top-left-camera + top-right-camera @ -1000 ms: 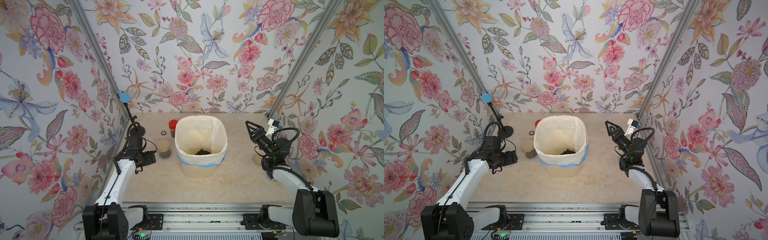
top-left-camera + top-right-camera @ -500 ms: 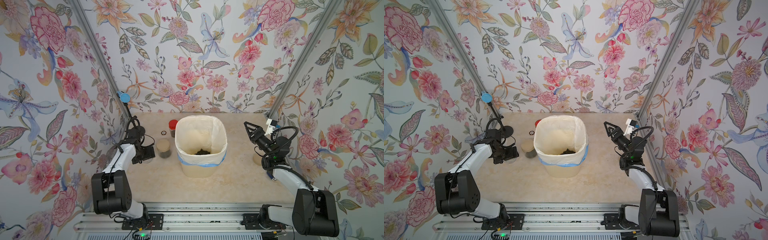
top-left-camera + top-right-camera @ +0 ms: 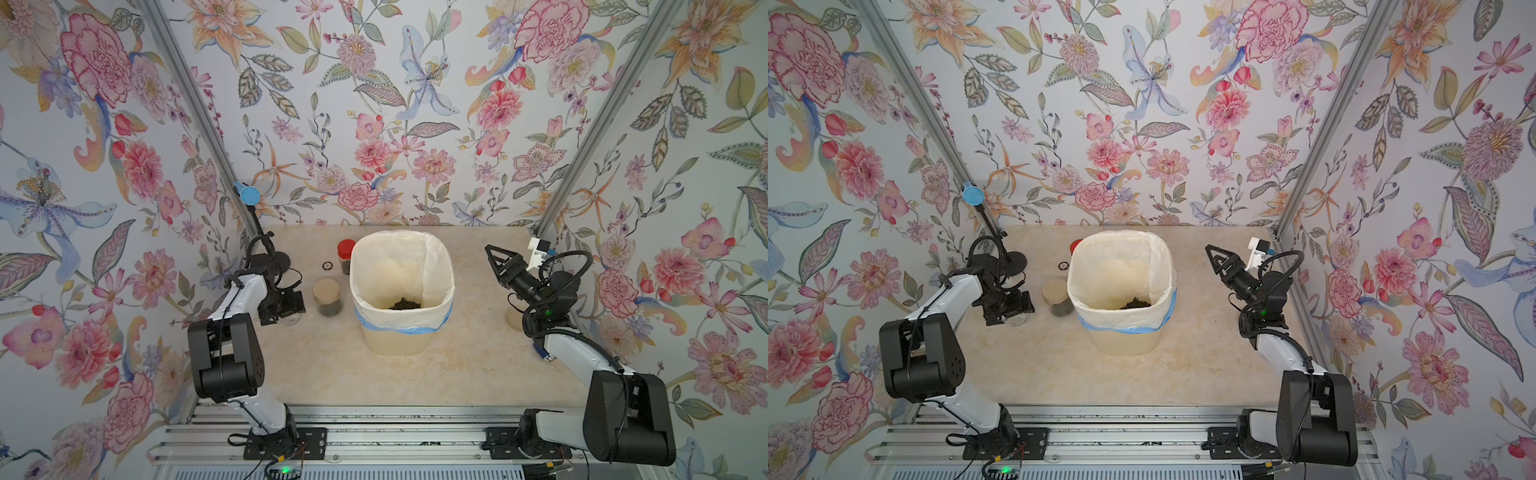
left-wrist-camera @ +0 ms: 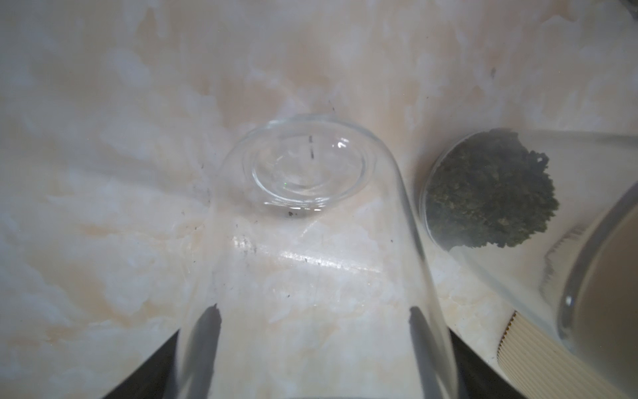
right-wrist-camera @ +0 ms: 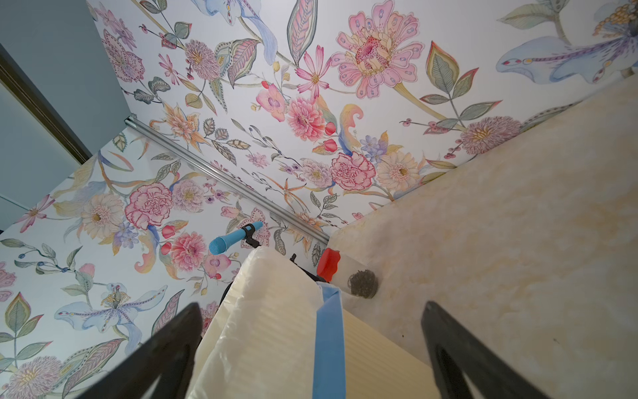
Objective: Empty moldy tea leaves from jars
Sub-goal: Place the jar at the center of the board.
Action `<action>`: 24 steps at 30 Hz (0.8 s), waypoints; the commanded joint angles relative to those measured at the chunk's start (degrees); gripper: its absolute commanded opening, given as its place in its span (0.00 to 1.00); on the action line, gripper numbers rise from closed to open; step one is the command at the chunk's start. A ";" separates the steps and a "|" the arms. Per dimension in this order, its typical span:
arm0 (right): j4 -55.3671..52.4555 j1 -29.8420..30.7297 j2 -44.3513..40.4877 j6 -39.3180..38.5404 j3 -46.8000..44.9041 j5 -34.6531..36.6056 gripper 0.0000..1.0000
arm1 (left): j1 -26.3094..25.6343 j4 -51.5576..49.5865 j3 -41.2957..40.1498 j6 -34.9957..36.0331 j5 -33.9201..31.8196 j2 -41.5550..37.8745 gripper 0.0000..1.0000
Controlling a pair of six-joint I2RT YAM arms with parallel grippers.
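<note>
Jars stand three to the worktop [image 3: 332,374]. The empty jar [image 4: 310,179], clear and lidless, sits between the jaws of the left gripper [image 4: 312,324]. The jaws press on its glass walls from both sides, and its base rests upright on the marbled surface. A few dark crumbs cling inside it.

Just beside it stands the beige-lidded jar [image 4: 587,207], with a clump of tea leaves [image 4: 490,197] at its bottom. In both top views these two are to the left of the bin [image 3: 446,266], the beige-lidded jar the nearer to it. Farther back, the red-capped jar [image 3: 345,257] stands close to the bin's far left corner, with dark leaves in it too. A small dark heap [image 3: 405,304] lies on the white liner at the bottom of the bin.

On the bin's other side the right gripper [image 3: 494,255] hangs above the worktop. Its jaws are spread wide and hold nothing. What looks like a loose beige lid [image 3: 513,320] lies by the right arm, half hidden by it. A blue microphone [image 3: 248,194] stands in the back left corner.
</note>
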 commanded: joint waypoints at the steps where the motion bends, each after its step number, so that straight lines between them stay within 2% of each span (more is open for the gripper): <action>1: 2.06 -0.55 0.58 0.91 1.27 -1.79 1.00 | 0.38 -2.78 3.54 2.11 1.65 1.86 0.50; 13: 3.55 -1.46 1.75 2.05 1.04 -2.85 1.00 | 0.79 -6.14 11.21 3.47 1.00 8.39 0.54; 24: 4.59 -2.16 2.45 2.80 0.51 -3.30 1.00 | 0.78 -6.62 15.36 3.47 0.81 9.86 0.70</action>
